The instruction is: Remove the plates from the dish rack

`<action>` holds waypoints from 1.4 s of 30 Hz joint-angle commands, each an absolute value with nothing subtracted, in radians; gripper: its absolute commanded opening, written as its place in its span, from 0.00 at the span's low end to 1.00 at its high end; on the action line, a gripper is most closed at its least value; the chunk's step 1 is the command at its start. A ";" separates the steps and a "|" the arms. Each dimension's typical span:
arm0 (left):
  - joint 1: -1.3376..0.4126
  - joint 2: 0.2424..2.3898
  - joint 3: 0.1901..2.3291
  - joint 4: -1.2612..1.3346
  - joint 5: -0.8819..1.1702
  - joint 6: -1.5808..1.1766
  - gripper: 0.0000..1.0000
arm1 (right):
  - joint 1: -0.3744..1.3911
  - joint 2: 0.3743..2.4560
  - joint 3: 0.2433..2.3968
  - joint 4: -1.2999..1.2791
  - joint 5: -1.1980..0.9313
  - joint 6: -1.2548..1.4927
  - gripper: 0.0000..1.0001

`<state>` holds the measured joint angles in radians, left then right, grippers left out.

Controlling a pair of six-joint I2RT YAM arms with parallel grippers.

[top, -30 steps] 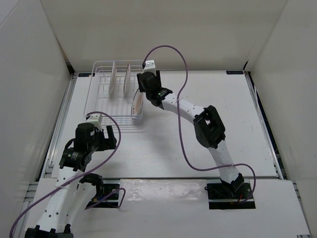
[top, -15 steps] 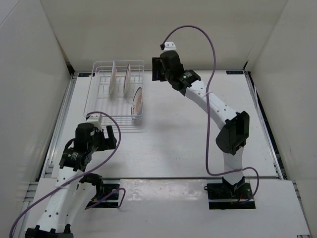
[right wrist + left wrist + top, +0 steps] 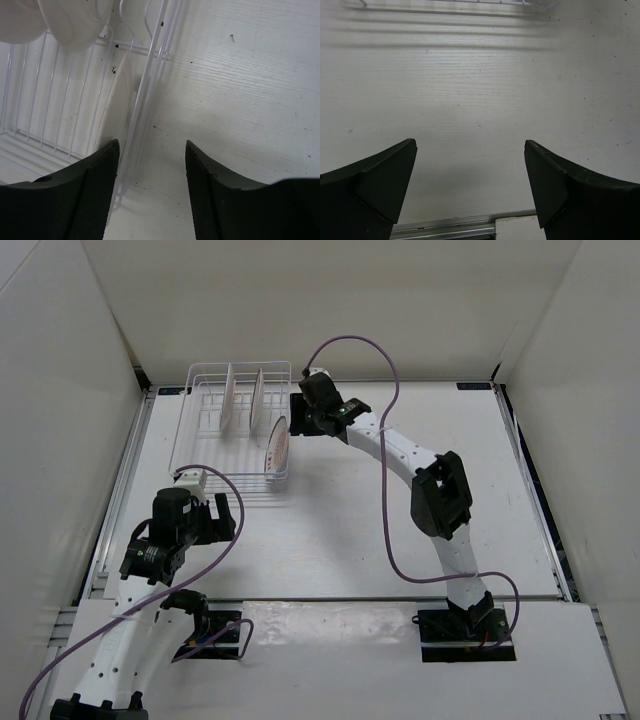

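Observation:
The white wire dish rack (image 3: 200, 455) stands at the back left of the table. Two plates (image 3: 228, 398) (image 3: 257, 397) stand upright edge-on in its dividers. A third plate (image 3: 277, 444), with an orange centre, leans against the rack's right wall. My right gripper (image 3: 293, 422) hovers open at that wall. In the right wrist view the wire wall (image 3: 150, 75) runs between the jaws of the right gripper (image 3: 152, 150), close to the left finger, and the leaning plate (image 3: 117, 100) is edge-on just inside it. My left gripper (image 3: 225, 517) (image 3: 470, 150) is wide open over bare table in front of the rack.
White enclosure walls close in the table at the back and both sides. A metal rail (image 3: 445, 231) runs along the near edge under the left gripper. A purple cable (image 3: 385, 490) loops beside the right arm.
The right arm lifted away toward the back wall, then came back down to the rack's right wall, its jaws narrowing a little. The left arm has not moved.

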<state>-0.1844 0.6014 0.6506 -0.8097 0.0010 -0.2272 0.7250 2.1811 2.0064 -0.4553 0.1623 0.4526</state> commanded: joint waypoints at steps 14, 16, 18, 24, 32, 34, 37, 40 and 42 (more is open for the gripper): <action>-0.181 0.597 0.684 -0.816 0.005 -0.232 0.99 | 0.741 2.028 1.959 -0.357 0.153 0.488 0.57; -0.183 0.598 0.686 -0.818 0.005 -0.235 0.99 | 0.741 2.026 1.973 -0.351 0.141 0.483 0.57; -0.183 0.600 0.687 -0.818 0.005 -0.235 0.99 | 0.742 2.058 1.997 -0.370 0.127 0.483 0.55; -0.179 0.597 0.687 -0.815 0.005 -0.235 0.99 | 0.762 2.152 2.128 -0.459 0.144 0.498 0.48; -0.183 0.591 0.687 -0.815 0.005 -0.235 0.99 | 0.795 2.236 2.160 -0.471 0.225 0.508 0.46; -0.183 0.588 0.689 -0.818 0.003 -0.235 0.99 | 0.799 2.250 2.181 -0.483 0.239 0.497 0.44; -0.181 0.580 0.687 -0.818 0.003 -0.235 0.99 | 0.808 2.267 2.189 -0.489 0.284 0.483 0.40; -0.181 0.578 0.687 -0.818 0.003 -0.232 0.99 | 0.813 2.276 2.192 -0.489 0.323 0.480 0.33; -0.181 0.575 0.687 -0.821 0.003 -0.235 0.99 | 0.821 2.281 2.192 -0.483 0.357 0.480 0.24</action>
